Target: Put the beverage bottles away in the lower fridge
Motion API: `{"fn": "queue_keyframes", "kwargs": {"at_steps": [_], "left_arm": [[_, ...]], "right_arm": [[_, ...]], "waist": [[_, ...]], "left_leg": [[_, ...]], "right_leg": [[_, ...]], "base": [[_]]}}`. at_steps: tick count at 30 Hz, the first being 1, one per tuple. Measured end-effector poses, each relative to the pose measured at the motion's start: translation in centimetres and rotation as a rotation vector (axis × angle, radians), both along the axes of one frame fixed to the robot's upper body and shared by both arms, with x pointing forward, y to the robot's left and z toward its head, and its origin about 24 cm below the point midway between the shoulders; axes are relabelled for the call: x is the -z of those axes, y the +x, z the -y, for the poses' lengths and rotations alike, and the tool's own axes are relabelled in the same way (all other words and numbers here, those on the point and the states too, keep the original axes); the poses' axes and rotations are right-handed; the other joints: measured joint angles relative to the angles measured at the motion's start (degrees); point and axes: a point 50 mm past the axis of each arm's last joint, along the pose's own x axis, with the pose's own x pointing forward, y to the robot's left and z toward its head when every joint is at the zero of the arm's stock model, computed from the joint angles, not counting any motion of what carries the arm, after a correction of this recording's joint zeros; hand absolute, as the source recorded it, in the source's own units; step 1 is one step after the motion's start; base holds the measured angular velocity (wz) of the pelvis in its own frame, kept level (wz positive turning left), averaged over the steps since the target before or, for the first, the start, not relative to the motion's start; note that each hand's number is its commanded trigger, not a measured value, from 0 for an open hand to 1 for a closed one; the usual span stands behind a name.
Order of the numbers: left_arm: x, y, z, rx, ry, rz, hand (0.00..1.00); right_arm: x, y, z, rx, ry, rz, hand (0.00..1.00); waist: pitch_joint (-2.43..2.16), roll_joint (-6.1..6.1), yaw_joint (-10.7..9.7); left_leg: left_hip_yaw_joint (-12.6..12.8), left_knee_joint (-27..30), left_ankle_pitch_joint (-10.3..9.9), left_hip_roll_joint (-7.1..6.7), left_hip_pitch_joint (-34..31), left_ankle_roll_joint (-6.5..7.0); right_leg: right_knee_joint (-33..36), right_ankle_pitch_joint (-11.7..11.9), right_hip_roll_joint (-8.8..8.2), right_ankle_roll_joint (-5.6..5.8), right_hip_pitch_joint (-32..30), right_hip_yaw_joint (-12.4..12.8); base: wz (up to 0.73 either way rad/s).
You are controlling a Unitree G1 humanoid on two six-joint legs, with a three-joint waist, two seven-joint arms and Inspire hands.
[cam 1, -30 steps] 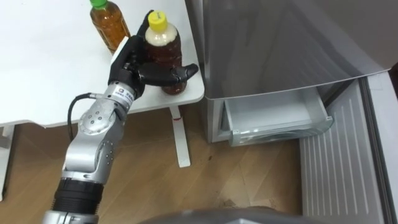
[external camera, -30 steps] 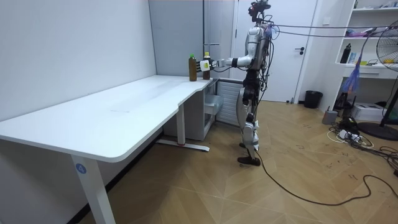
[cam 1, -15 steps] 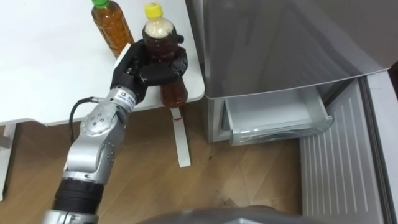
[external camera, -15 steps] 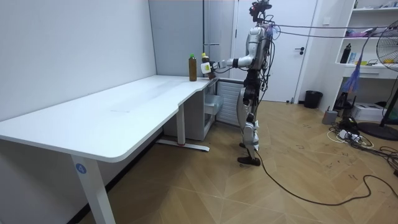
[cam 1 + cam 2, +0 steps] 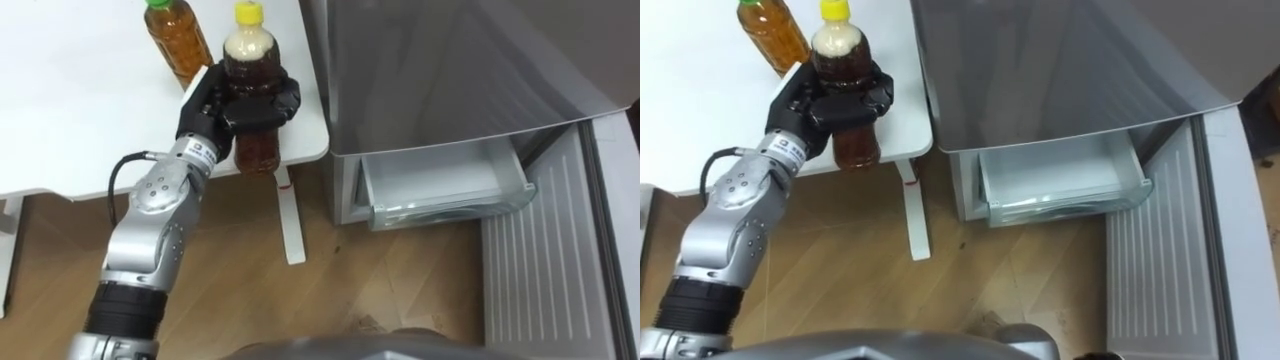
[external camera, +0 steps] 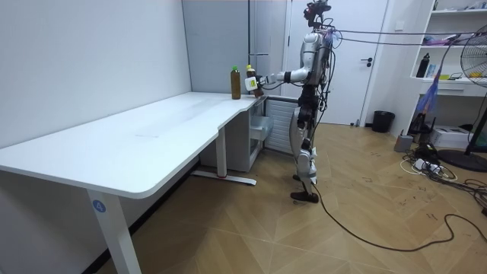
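Observation:
My left hand is shut on a dark tea bottle with a yellow cap and holds it upright on the white desk near its right front corner. A second bottle, amber with a green cap, stands on the desk just behind and to the left of the hand. The grey fridge stands to the right, its lower drawer pulled out and empty. In the room view I stand at the desk's far end with the left arm stretched toward the bottles.
The lower fridge door hangs wide at the right, ribbed inside. The desk's white leg stands on the wooden floor below the held bottle. A long stretch of the desk runs toward the room view's left.
My left hand has closed round the yellow-capped bottle. The green-capped bottle has stayed where it was.

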Motion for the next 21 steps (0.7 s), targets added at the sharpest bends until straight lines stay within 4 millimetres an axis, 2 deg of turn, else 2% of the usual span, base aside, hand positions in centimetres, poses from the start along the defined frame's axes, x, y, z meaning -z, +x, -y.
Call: {"fn": "queue_keyframes", "kwargs": {"at_steps": [2,5,8,12,18,21], "left_arm": [[-0.8,0.0,0.2,0.014,-0.004,0.033,1.00],[-2.4,0.0,0.6,0.031,-0.011,0.101,1.00],[-3.0,0.0,0.9,0.043,-0.013,0.130,1.00],[-3.0,0.0,1.2,0.055,-0.020,0.129,1.00],[-2.8,-0.2,2.6,0.119,-0.081,0.117,1.00],[-2.9,-0.3,3.2,0.137,-0.162,0.113,1.00]], "right_arm": [[0.0,0.4,0.0,0.005,0.002,0.017,0.00],[-0.1,1.1,0.1,0.011,-0.007,0.047,0.00],[-0.1,1.4,0.1,0.012,-0.016,0.058,0.00],[-0.2,1.6,0.1,-0.008,-0.034,0.068,0.00],[-0.2,2.7,-0.2,-0.127,-0.058,0.087,0.00],[-0.7,4.6,-0.5,-0.236,-0.066,0.147,0.00]], "waist": [[0.00,-0.40,0.16],[-0.44,-1.14,0.16],[-0.50,-1.22,0.28],[-0.50,-1.19,1.24],[-0.44,-1.08,3.38],[-0.40,-1.01,3.58]], "left_leg": [[0.00,-0.10,0.00,0.02,-0.08,0.00],[-0.26,-0.12,0.00,0.00,-0.21,0.00],[-0.93,-0.49,0.00,0.02,-0.04,0.00],[-1.18,-0.43,0.01,0.04,-0.11,0.00],[-2.01,0.53,0.00,-0.13,-1.22,0.00],[-2.40,0.62,0.02,-0.14,-1.74,-0.02]], "right_leg": [[-0.02,0.00,0.00,0.00,-0.11,-0.09],[-0.17,0.00,-0.09,0.00,0.00,-0.59],[-0.17,0.00,-0.13,0.00,0.32,-1.33],[-0.14,0.01,-0.12,0.00,0.33,-1.59],[-0.15,0.03,-0.31,-0.02,0.22,-2.59],[-0.13,0.06,-0.35,-0.06,0.16,-3.16]], "base": [[0.02],[0.05],[0.10],[0.01],[0.09],[0.09]]}}
